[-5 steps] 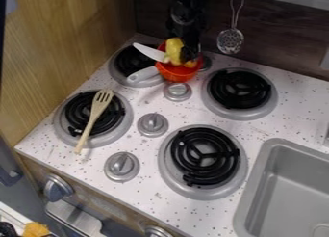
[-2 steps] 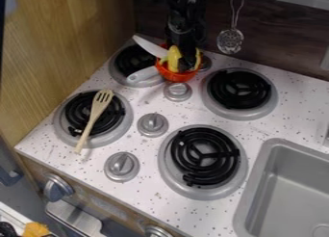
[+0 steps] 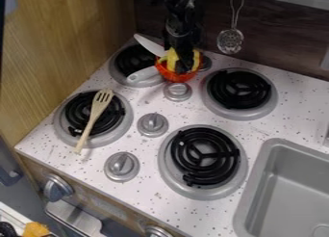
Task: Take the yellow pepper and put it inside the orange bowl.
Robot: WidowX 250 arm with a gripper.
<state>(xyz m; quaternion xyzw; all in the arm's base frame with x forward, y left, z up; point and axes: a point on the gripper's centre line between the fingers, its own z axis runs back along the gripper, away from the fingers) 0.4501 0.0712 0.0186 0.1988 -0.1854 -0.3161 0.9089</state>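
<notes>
Camera view: yellow pepper (image 3: pixel 171 59) in orange bowl (image 3: pixel 176 77), partly hidden by pincer (image 3: pixel 185 66). Pincer down at the bowl, pointing into it; can't tell if clenched, released or grasping the pepper. White blade (image 3: pixel 148 44) at bowl's upper left. Wooden slotted spatula (image 3: pixel 99 106) lies across coil burner (image 3: pixel 116 120), lower left of bowl. Metal skimmer (image 3: pixel 230 41) hangs upper right of bowl.

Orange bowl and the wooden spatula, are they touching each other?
Apart. The camera view shows speckled white countertop between the orange bowl and the slotted wooden spatula.
</notes>
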